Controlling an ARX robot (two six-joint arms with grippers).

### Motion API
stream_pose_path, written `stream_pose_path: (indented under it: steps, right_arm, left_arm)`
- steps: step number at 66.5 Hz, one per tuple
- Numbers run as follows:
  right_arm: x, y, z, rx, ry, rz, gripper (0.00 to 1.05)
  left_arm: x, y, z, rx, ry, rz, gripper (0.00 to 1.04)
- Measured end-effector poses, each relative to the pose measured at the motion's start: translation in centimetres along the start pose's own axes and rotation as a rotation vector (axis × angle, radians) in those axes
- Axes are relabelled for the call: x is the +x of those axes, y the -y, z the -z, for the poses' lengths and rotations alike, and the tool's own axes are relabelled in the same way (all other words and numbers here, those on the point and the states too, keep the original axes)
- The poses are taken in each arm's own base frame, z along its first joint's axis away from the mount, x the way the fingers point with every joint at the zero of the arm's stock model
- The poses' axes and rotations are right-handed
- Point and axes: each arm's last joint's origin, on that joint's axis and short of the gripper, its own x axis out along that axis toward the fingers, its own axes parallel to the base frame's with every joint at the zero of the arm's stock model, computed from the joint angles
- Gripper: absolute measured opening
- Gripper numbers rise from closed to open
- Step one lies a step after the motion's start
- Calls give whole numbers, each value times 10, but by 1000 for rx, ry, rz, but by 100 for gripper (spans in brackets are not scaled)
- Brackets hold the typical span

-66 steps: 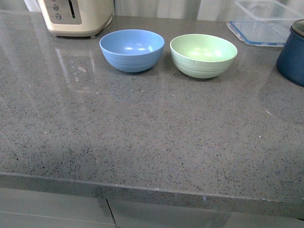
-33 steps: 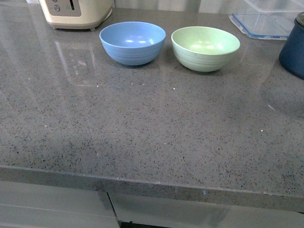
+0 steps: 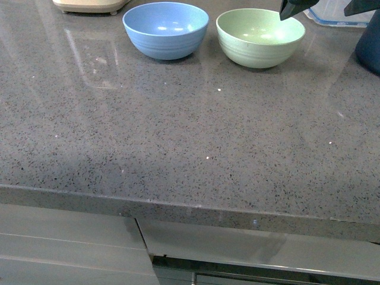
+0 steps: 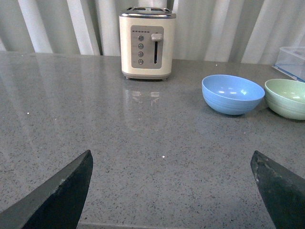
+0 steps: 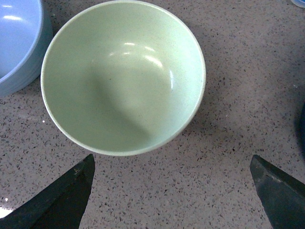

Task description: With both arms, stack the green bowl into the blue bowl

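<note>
The pale green bowl (image 3: 260, 37) stands upright and empty on the grey counter, just right of the light blue bowl (image 3: 165, 29), with a small gap between them. My right gripper (image 3: 326, 6) hangs open over the green bowl's right rim. In the right wrist view the green bowl (image 5: 124, 76) lies just beyond the open right gripper (image 5: 171, 191), with the blue bowl (image 5: 19, 43) at the picture's edge. My left gripper (image 4: 171, 191) is open over bare counter. From it the blue bowl (image 4: 232, 94) and the green bowl (image 4: 287, 98) sit well off.
A cream toaster (image 4: 147, 43) stands at the back, left of the bowls. A dark navy pot (image 3: 369, 47) is well to the right of the green bowl, with a clear lidded container (image 3: 332, 15) behind it. The counter's front edge (image 3: 178, 208) runs across the front view.
The front view has tipped downward, so the bowls sit higher in the picture. My right gripper's dark fingertips have come into view above the green bowl. Neither bowl has moved on the counter.
</note>
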Motion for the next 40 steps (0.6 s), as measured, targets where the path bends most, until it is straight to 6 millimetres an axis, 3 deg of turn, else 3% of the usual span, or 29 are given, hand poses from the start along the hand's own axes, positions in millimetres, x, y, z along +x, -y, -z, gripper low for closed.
stream_pose_path:
  steps: [28,40]
  right_arm:
    - [46,9,-41,-32,0,-10,95]
    - [60,11,-46,-35,-9,-15,95]
  left_arm:
    - [0,0,0,0,0,0,98]
    - [0,0,0,0,0,0,98]
